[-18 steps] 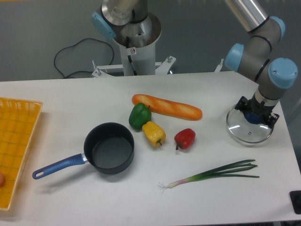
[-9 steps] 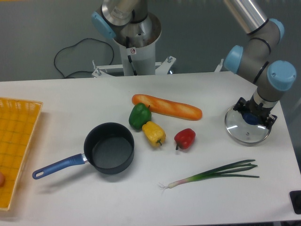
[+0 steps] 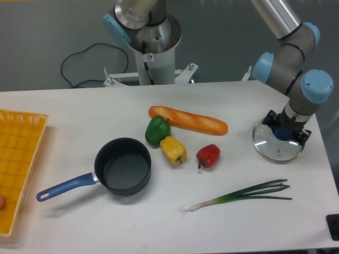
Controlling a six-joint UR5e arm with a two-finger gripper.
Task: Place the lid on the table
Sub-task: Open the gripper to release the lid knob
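The gripper (image 3: 284,132) covers the top of the lid (image 3: 277,144), hiding most of the blue knob, so how the jaws stand cannot be told. At nine o'clock the yellow tray (image 3: 18,159) runs off the edge, with an orange object (image 3: 1,201) barely showing. At four o'clock a dark object (image 3: 333,226) is cut off, unidentifiable.

Three peppers (image 3: 172,143), one baguette (image 3: 188,120), one saucepan (image 3: 123,166), one lid (image 3: 278,145).
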